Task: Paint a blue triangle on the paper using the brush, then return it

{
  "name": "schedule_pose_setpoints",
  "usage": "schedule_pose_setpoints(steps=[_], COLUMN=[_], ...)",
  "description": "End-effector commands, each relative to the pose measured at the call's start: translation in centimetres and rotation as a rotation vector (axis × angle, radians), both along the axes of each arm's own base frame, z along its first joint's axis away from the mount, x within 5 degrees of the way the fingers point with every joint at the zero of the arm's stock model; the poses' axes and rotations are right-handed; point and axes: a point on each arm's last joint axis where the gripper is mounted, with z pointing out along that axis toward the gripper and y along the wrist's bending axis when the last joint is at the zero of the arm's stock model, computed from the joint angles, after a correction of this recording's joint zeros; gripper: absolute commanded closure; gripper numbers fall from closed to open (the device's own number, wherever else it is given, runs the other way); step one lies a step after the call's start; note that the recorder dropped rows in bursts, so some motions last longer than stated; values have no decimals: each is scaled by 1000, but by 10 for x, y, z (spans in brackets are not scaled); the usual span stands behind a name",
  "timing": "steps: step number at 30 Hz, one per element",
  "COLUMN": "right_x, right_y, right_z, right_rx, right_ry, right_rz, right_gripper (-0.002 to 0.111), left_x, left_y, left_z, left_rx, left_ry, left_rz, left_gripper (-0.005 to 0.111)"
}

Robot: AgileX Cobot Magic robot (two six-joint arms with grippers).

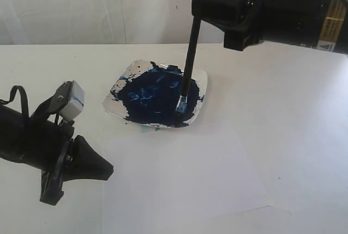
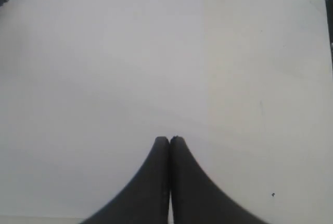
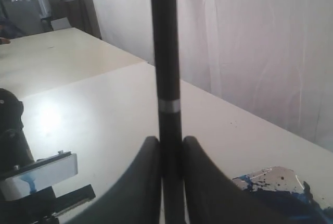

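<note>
The right end effector (image 1: 198, 6) reaches in from the right of the exterior view, its two fingers pinching the brush (image 1: 190, 54) high on its thin black handle. In the right wrist view the handle (image 3: 165, 52) stands between the fingers (image 3: 143, 182), with a pale band (image 3: 169, 105) just beyond the fingertips. The brush is nearly upright, leaning slightly, and its blue-stained bristle tip is down on the dark blue paint (image 1: 149, 95) at the right side of the small square white plate (image 1: 202, 79). The plate sits on the white surface (image 1: 293, 109), at the far edge of the paper (image 1: 179, 179), which lies flat in front of it and whose visible face is plain white. The left end effector (image 1: 110, 171) hangs low by the paper's left edge, well apart from the plate. Its fingers (image 2: 156, 182) are pressed together with nothing between them.
</note>
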Motion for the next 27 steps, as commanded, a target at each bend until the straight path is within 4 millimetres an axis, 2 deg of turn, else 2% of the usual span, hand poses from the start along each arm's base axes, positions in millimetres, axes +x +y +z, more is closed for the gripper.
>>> schedule_pose_setpoints(steps=[1, 7, 11, 13, 27], right_x=[0, 3, 5, 5, 8], right_y=[3, 10, 12, 12, 14], right_z=[-6, -20, -26, -26, -41], right_rx=[2, 38, 34, 34, -39], right_ry=[-25, 13, 32, 31, 31], right_rz=[67, 178, 190, 190, 224], right_gripper=[108, 108, 108, 108, 108], left_x=[4, 8, -11, -16, -17], left_y=[-3, -11, -38, -46, -47], left_z=[-7, -20, -35, -38, -39], left_rx=[-13, -15, 218, 260, 275], left_ry=[26, -67, -102, -107, -107], left_rz=[10, -63, -163, -167, -177], left_gripper=[107, 107, 107, 107, 107])
